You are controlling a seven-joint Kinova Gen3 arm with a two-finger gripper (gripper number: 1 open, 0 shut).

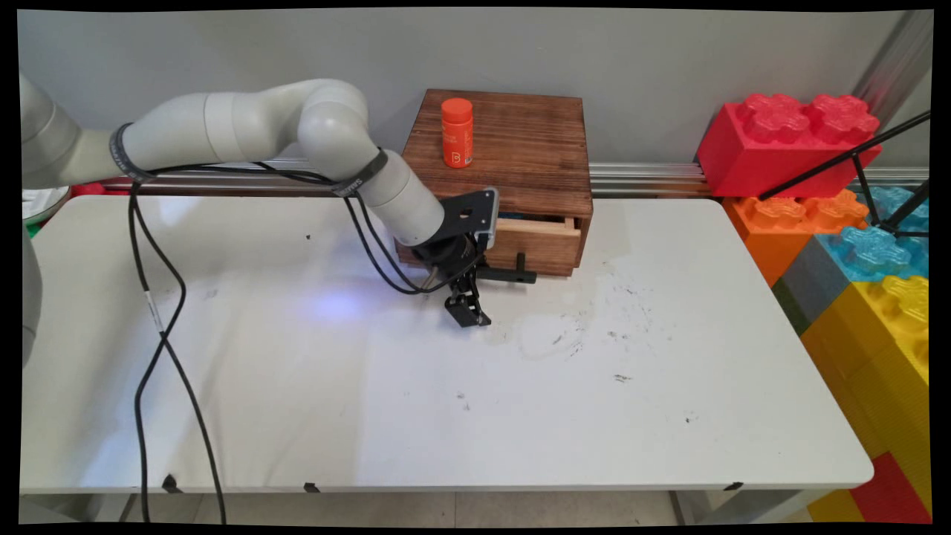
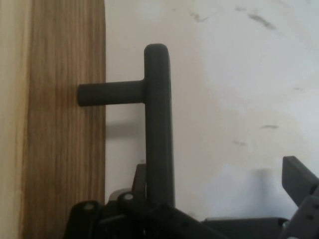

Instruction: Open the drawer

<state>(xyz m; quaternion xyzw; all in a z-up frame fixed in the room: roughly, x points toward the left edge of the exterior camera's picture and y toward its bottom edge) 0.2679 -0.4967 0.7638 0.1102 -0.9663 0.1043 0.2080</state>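
A dark wooden box stands at the back of the white table, against the wall. Its lighter drawer is pulled out a little and carries a black T-shaped handle. An orange bottle stands upright on the box top. My gripper points down at the table just in front of the drawer, at the left end of the handle. It is open. In the hand view the handle bar lies between the fingers, close to the left finger and far from the right one.
Big toy bricks are stacked off the table's right edge: red, orange, blue, yellow. A black tripod leg crosses them. Black cables hang from the arm over the table's left part.
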